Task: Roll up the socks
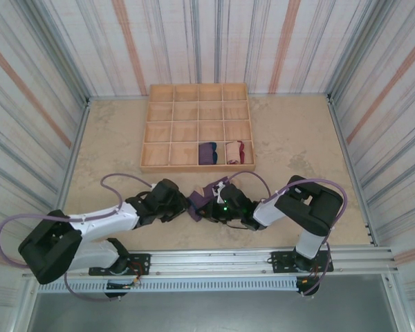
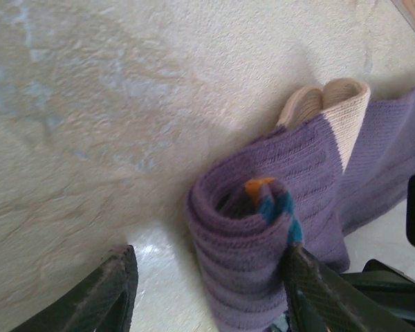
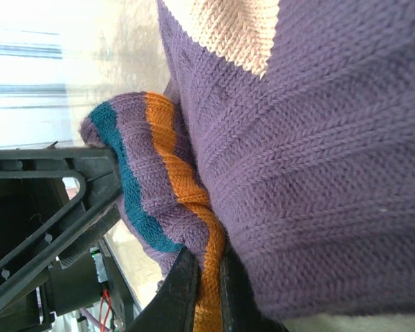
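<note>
The last rolling step is judged in hand. The sock (image 2: pixel 263 228), on the surface (image 1: pixel 290 138) at 6 o'clock of the tray (image 1: pixel 146 131), is pinched at its cuff (image 3: pixel 183 180) by the closed right claw (image 3: pixel 207 283). The left claw (image 2: pixel 207 273) is parted about it, gripping nothing. Next, the cuff must be tucked over.

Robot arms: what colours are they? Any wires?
The left arm and right arm have black joints and white sections. A lilac cable loops along each. The jaws are black with triangular ribbing; a green light glows at the right wrist.
</note>
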Robot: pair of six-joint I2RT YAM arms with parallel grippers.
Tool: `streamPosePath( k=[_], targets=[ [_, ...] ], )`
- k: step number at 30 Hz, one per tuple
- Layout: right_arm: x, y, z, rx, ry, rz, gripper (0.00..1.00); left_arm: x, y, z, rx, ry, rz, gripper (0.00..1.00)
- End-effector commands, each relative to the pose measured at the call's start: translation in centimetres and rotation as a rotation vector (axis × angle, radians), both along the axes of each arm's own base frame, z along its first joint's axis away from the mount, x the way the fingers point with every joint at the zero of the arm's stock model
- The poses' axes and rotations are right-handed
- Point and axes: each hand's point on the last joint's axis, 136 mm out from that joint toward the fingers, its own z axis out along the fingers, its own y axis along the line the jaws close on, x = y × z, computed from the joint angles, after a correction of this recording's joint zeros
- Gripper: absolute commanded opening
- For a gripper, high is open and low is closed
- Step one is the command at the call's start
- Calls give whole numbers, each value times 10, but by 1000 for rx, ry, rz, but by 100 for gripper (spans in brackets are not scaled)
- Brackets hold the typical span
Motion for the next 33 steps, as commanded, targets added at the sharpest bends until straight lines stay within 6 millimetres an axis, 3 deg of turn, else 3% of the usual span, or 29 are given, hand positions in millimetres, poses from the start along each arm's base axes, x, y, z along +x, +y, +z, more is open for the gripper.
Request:
streamPosePath(
  k=[1,5,12,16,26,33],
  targets=[
    [-34,-65,-82,-346,203,-51,0,11,-10,7,-22,-38,13,56],
    [-33,-66,-82,-346,202,-55,0,11,-12,1,-12,-27,16,47],
    [-29,-62,-73,-358,112,12,1,1,8,-10,72,34,67,9],
    [-23,-56,-54,-442,-54,109,21,-5,22,-7,140,70,65,1],
    [-23,-32,29,-601,-596,311,63,-19,33,-7,164,155,33,0],
    [-41,-4,54,-703,-942,434,67,-22,33,-4,160,192,-14,0]
  ],
)
